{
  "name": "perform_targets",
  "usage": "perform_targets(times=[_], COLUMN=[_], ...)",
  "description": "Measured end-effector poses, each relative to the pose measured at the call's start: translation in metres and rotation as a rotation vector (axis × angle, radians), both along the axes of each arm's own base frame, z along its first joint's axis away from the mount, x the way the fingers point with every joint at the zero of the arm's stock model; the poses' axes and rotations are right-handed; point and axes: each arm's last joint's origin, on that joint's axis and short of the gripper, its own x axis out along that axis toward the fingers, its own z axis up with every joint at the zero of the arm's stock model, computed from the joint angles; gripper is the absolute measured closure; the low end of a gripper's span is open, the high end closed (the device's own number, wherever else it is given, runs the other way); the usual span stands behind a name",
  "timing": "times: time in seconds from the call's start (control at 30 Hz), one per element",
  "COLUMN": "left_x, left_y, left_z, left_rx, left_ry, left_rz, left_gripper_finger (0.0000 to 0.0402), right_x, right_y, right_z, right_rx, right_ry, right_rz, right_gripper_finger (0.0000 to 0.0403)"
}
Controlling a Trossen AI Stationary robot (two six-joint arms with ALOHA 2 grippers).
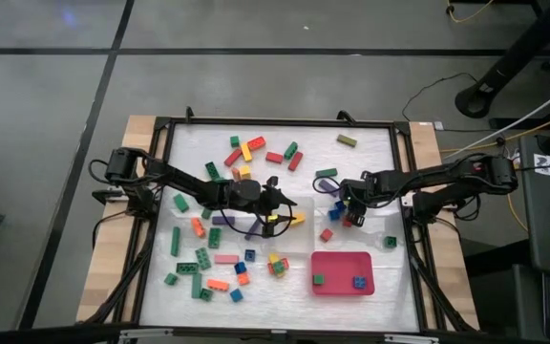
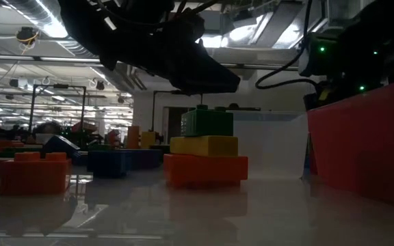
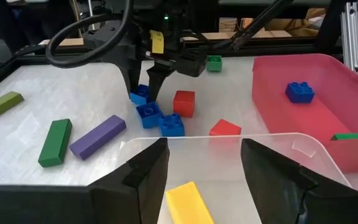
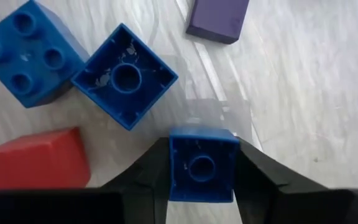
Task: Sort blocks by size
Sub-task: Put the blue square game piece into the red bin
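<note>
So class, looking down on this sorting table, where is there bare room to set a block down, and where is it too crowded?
Bare patches: the table's strip between the olive bar and the right gripper, and the red tray's middle, between its green block and blue block. Crowded: the blocks under the right gripper, around the left gripper and in the near-left cluster.

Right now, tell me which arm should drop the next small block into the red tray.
Right. The right gripper is closed on a small blue block, near the red tray. The left gripper hangs open over the clear tub, holding nothing.
</note>
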Motion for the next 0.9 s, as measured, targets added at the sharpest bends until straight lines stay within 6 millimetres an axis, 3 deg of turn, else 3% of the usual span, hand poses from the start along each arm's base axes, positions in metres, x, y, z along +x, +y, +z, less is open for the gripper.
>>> perform_targets(times=[0.13,0.33,0.63,0.73,0.9], left_x=[0.000,-0.001,-0.024,-0.035,-0.057], left_y=[0.000,0.001,0.003,0.004,0.004], left_z=[0.001,0.010,0.056,0.066,0.071], left_rx=[0.000,0.019,0.062,0.048,-0.024], left_ry=[-0.007,-0.041,-0.071,-0.019,0.132], left_rz=[0.000,0.006,0.057,0.060,0.088], left_gripper_finger=[0.0214,0.0214,0.0214,0.0214,0.0214], right_x=[0.003,0.020,0.040,0.046,0.049], right_y=[0.000,0.000,0.003,0.012,0.044], right_z=[0.005,0.033,0.083,0.090,0.094], right_rx=[0.008,0.037,0.156,0.245,0.370], right_ry=[0.003,-0.043,-0.153,-0.206,-0.254], right_rz=[0.005,0.086,0.174,0.252,0.459], right_gripper_finger=[0.0273,0.0251,0.0264,0.0257,0.0255])
